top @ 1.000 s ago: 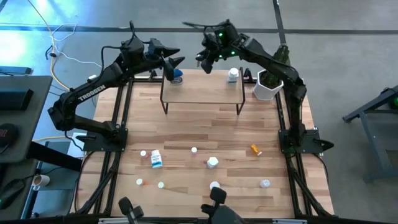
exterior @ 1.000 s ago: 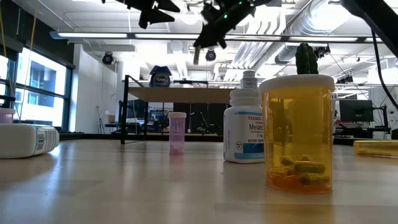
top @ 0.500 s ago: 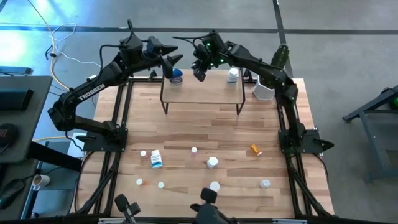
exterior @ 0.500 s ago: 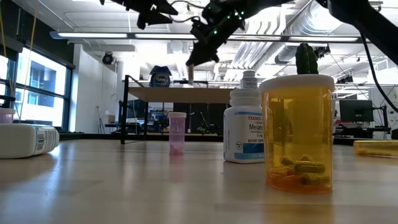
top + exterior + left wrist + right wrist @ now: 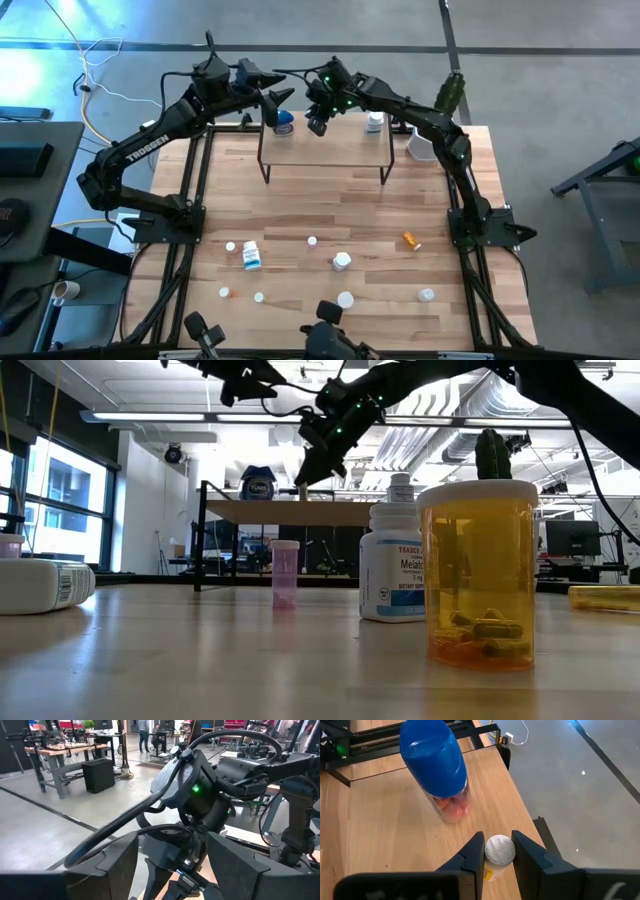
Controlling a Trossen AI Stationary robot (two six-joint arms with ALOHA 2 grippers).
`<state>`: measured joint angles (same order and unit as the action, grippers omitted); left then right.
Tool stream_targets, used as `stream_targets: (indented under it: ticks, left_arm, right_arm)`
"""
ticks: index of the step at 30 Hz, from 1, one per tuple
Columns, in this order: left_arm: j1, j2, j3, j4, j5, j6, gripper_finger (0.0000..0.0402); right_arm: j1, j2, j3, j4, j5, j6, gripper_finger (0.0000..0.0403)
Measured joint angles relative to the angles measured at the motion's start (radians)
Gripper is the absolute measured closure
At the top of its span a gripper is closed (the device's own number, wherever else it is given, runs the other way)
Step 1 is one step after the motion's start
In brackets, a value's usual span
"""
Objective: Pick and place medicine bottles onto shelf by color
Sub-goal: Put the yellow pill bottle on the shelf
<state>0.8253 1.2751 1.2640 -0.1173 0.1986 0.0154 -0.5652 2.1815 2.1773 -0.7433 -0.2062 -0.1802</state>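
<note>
Right now my right end effector [image 5: 318,124] hangs over the shelf [image 5: 330,148] near its far left corner, fingers closed on a small white-capped bottle [image 5: 499,851] held between the fingertips. Just beside it on the shelf top stands the blue-lidded jar [image 5: 437,773]. My left end effector [image 5: 281,98] hovers beyond the shelf's far left corner, fingers spread and holding nothing. More medicine bottles [image 5: 343,261] lie scattered toward the surface's near edge.

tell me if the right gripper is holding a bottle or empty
Holding one. In the right wrist view the right gripper has its fingers closed on a small white-capped bottle, above the shelf beside the blue-lidded jar.
</note>
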Motion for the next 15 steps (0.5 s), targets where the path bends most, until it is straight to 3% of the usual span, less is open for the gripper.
stream_targets:
  ticks: [15]
  left_arm:
    - [0.000,0.000,0.000,-0.001,0.000,0.015,0.0179]
  right_arm:
    - [0.004,0.000,0.000,-0.043,0.002,0.007,0.0319]
